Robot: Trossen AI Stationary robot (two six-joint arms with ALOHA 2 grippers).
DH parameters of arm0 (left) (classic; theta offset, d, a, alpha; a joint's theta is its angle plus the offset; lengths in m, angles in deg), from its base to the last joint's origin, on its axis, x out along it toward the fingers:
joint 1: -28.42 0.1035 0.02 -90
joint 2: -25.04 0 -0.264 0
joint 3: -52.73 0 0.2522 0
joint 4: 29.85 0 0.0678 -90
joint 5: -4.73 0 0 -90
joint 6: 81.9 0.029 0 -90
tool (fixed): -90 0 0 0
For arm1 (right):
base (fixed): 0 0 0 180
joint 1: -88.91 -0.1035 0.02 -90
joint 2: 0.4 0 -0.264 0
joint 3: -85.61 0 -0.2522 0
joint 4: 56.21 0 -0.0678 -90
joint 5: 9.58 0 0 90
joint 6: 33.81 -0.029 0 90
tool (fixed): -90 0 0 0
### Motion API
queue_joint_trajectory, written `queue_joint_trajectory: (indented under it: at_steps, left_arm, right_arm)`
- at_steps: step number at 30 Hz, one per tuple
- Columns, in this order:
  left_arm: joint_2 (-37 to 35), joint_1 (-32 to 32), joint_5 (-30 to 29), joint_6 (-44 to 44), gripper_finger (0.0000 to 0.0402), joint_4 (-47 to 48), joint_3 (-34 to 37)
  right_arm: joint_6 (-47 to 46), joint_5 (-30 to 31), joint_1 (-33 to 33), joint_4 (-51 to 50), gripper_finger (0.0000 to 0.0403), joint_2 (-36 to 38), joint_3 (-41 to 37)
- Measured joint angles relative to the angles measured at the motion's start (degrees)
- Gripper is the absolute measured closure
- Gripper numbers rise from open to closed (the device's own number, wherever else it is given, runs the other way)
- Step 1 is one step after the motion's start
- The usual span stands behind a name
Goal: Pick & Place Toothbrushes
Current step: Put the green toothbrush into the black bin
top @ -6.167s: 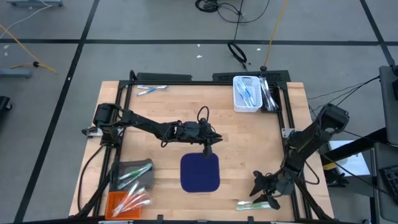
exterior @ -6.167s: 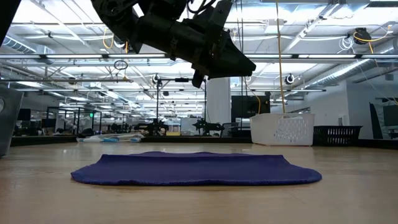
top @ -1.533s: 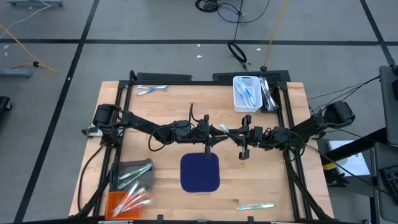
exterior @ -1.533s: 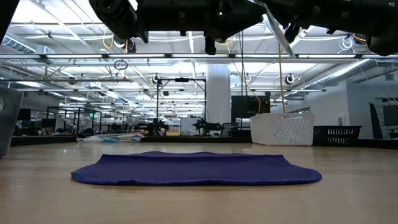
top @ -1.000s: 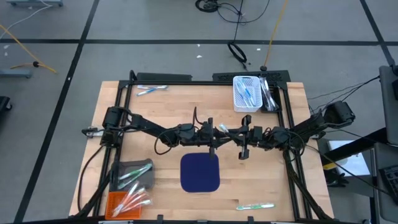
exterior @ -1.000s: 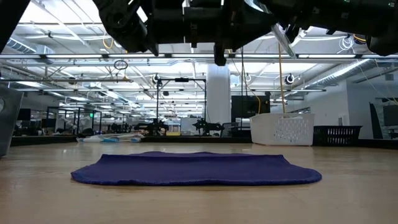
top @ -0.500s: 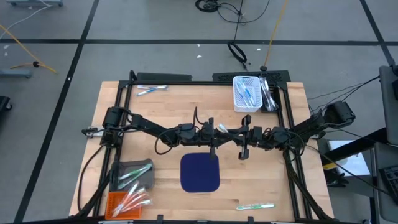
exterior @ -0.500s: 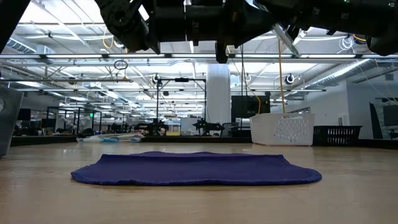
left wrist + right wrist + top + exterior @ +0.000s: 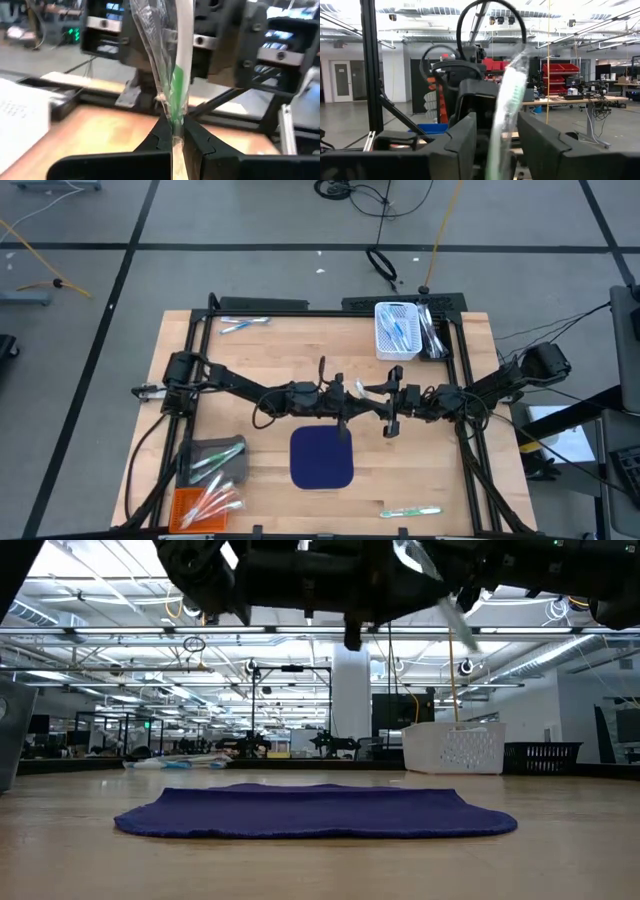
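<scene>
Above the wooden table (image 9: 250, 360), left fingers (image 9: 172, 137) pinch a wrapped toothbrush (image 9: 175, 75) between the right gripper's (image 9: 495, 145) parted fingers.

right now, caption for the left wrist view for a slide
Left gripper shut on a wrapped green-and-white toothbrush, with the open right gripper facing it.

High camera looks straight down on my whole table (image 9: 250, 350); low camera sits at tabletop height, facing level across the navy mat (image 9: 315, 812). Both wrist cameras look closely along my fingers, sharing the wrapped toothbrush (image 9: 175, 85).
</scene>
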Motion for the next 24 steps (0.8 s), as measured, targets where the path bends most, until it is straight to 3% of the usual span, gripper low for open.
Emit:
queue_joint_trajectory:
  at_steps: [12,24]
  left_arm:
    - [-18.8,-4.6,-13.6,-0.4,0.0398,46.2,0.0]
    - [-31.6,-12.5,-16.2,-18.5,0.0398,81.0,0.0]
  right_arm:
    - [-0.1,0.1,0.0,0.1,0.0263,0.7,-2.1]
    - [0.0,0.1,0.0,0.4,0.0264,0.7,-2.1]
